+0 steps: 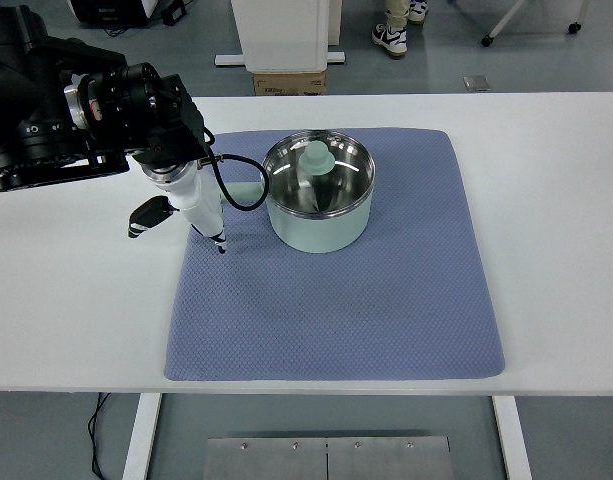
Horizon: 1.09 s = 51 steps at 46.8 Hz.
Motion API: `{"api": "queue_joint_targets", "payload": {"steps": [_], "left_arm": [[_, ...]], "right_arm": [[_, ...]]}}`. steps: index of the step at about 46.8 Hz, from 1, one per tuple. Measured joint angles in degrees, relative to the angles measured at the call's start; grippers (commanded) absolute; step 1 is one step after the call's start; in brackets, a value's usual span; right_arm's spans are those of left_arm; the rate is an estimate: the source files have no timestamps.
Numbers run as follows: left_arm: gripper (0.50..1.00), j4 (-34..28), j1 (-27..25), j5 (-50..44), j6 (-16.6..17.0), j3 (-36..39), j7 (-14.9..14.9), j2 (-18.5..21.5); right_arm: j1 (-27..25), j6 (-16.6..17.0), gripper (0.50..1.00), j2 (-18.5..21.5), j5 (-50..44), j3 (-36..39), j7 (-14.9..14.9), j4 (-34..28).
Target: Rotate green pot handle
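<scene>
My left hand (186, 205) hangs over the left edge of the blue mat (386, 320), fingers (212, 232) pointing down and loosely extended, thumb splayed out to the left, holding nothing. The green pot (320, 214) stands just to the right of my fingertips, and its handle (246, 192) juts out leftward toward me, right behind my fingers and partly hidden by my black cable, so I cannot tell whether I touch it; it looks apart or barely beside. I judge I am in the middle of the turning step: the handle points at my hand, and the next move calls for pressing a fingertip against the handle's side and sweeping it around, keeping the push low and sideways so the pot spins on the mat rather than slides or tips. On top of the pot, to the right of my fingers, a clear glass lid lies flat with its pale green knob up. My right hand is out of view
</scene>
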Motion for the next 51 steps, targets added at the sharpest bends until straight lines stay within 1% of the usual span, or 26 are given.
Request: {"api": "queue_joint_targets", "payload": {"steps": [10, 17, 22, 26, 34, 44, 48, 51], "left_arm": [[1.0, 0.9, 0.2, 0.0, 0.1, 0.0, 0.3, -0.2], [1.0, 1.0, 0.3, 0.0, 0.1, 0.0, 1.4, -0.3], [1.0, 1.0, 0.3, -0.1, 0.1, 0.0, 1.5, -0.1], [1.0, 0.4, 0.3, -0.6, 0.1, -0.1, 1.0, 0.1], [1.0, -3.7, -0.5, -0.7, -0.1, -0.9, -0.7, 0.4], [1.0, -8.3, -0.9, -0.9, -0.2, -4.2, -2.3, 0.4], [1.0, -9.5, -0.9, -2.3, -0.4, -6.0, -2.6, 0.4], [1.0, -9.7, -0.8, -5.4, -0.6, -7.3, -2.7, 0.3]], "right_arm": [[0.0, 0.0, 1.0, 0.0, 0.0, 0.0, 0.0, 0.0], [0.0, 0.0, 1.0, 0.0, 0.0, 0.0, 0.0, 0.0], [0.0, 0.0, 1.0, 0.0, 0.0, 0.0, 0.0, 0.0], [0.0, 0.0, 1.0, 0.0, 0.0, 0.0, 0.0, 0.0], [0.0, 0.0, 1.0, 0.0, 0.0, 0.0, 0.0, 0.0], [0.0, 0.0, 1.0, 0.0, 0.0, 0.0, 0.0, 0.0], [0.0, 0.0, 1.0, 0.0, 0.0, 0.0, 0.0, 0.0], [0.0, 0.0, 1.0, 0.0, 0.0, 0.0, 0.0, 0.0]]}}
